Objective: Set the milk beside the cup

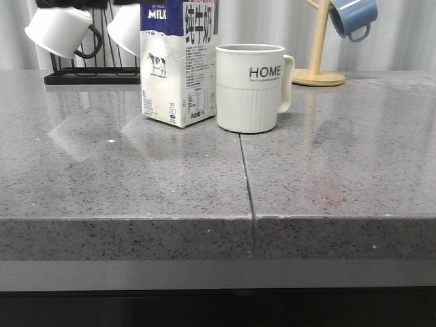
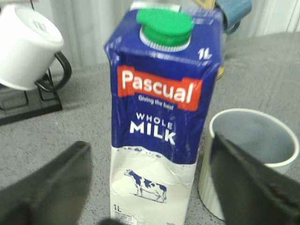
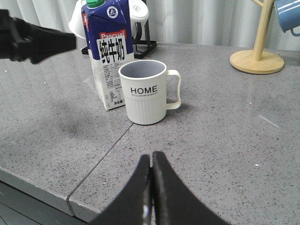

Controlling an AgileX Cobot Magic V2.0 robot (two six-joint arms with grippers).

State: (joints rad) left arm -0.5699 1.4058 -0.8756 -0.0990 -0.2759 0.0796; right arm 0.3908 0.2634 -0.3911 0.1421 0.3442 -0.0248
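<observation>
The milk (image 1: 178, 68) stands upright on the grey counter, its white carton with a dark blue top band right beside the cup (image 1: 248, 88) on the cup's left, almost touching. The cup is cream-white and ribbed, reads "HOME", and its handle points right. In the left wrist view the milk (image 2: 159, 122) fills the middle and the cup (image 2: 255, 140) is beside it. My left gripper (image 2: 150, 143) is open, its fingers (image 2: 47, 187) wide apart on my side of the carton, holding nothing. My right gripper (image 3: 151, 157) is shut and empty, high over the counter in front of the cup (image 3: 144, 91).
A black rack (image 1: 92, 76) with plain white mugs (image 1: 63, 30) stands behind the milk at the back left. A wooden stand (image 1: 318, 65) with a blue mug (image 1: 353, 17) is at the back right. A seam (image 1: 246, 184) runs to the counter's front edge.
</observation>
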